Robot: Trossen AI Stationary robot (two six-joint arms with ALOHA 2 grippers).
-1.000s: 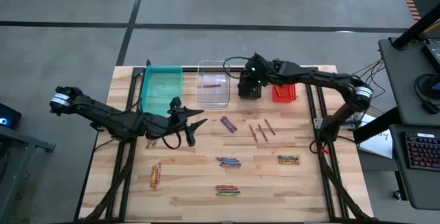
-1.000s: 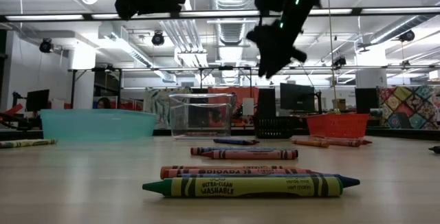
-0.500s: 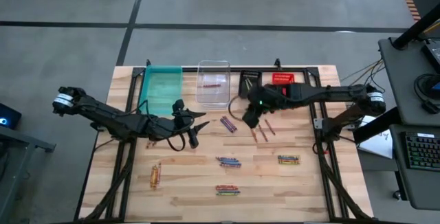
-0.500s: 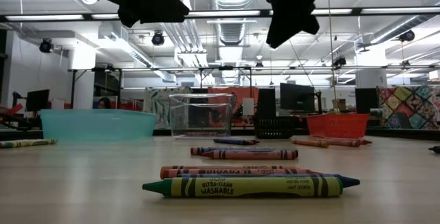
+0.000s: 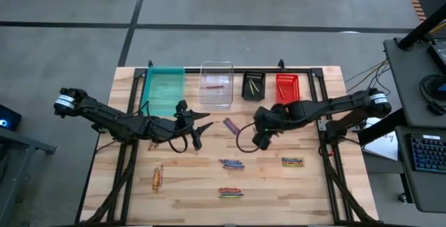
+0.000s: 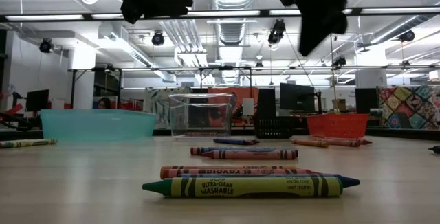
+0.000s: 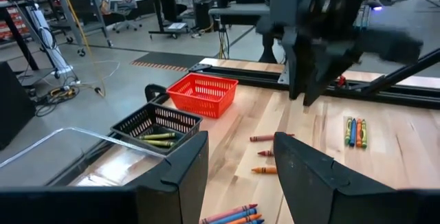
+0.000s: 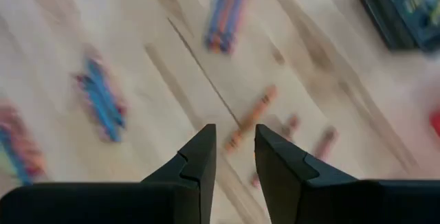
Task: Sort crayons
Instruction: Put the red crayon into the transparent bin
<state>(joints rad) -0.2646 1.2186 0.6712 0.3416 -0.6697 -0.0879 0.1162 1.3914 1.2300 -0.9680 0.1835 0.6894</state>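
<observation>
Wooden tabletop [image 5: 188, 185], high view: crayons [image 5: 231, 163] lie in small clusters; right end effector [image 5: 259, 141] hangs above loose orange ones, left end effector [image 5: 198, 126] near the teal bin [image 5: 163, 88]. Low view: crayons lie flat on the tabletop. Left wrist view: fingers [image 7: 184, 172] apart, empty. Right wrist view: fingers [image 8: 199, 161] narrowly parted above an orange crayon [image 8: 251, 117]
</observation>
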